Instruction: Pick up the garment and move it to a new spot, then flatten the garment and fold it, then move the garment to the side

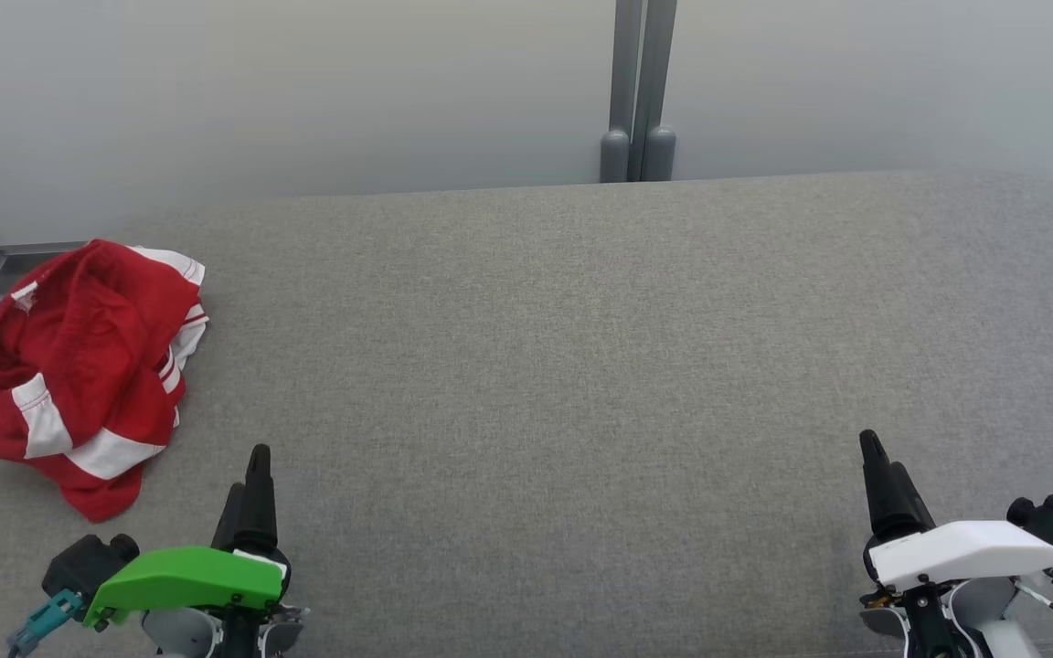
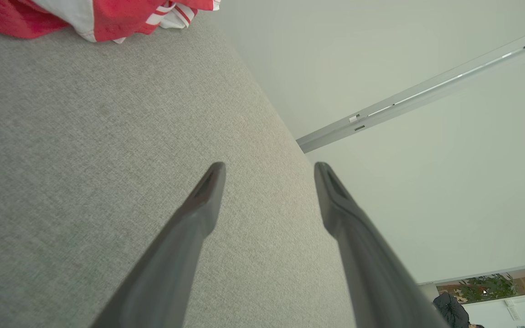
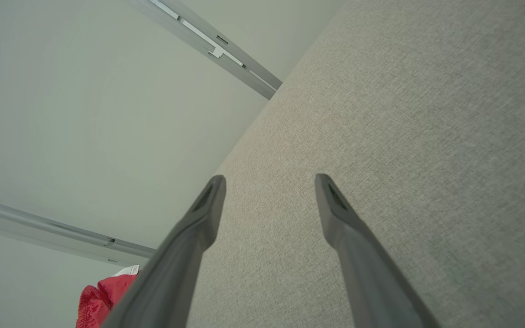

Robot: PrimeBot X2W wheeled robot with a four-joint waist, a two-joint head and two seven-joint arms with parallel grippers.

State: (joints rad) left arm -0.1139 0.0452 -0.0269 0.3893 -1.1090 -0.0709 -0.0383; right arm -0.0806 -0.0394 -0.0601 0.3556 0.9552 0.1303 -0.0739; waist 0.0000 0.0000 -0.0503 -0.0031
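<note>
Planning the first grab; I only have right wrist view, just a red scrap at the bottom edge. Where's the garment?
Observer: Head view shows the red-and-white garment crumpled at the left edge of the grey surface, untouched.
Operator: Nearest gripper?
Observer: The left gripper, open and empty, a little nearer the robot than the garment.
Operator: Lined up?
Observer: No; in left wrist view the garment sits top left, off the line of the fingers.

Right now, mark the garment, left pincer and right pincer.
garment (image 1: 79,366), head view, red middle of the crumpled heap.
left pincer (image 2: 269,167), left wrist view, midway between its open fingertips.
right pincer (image 3: 270,177), right wrist view, midway between its open fingertips.
</note>
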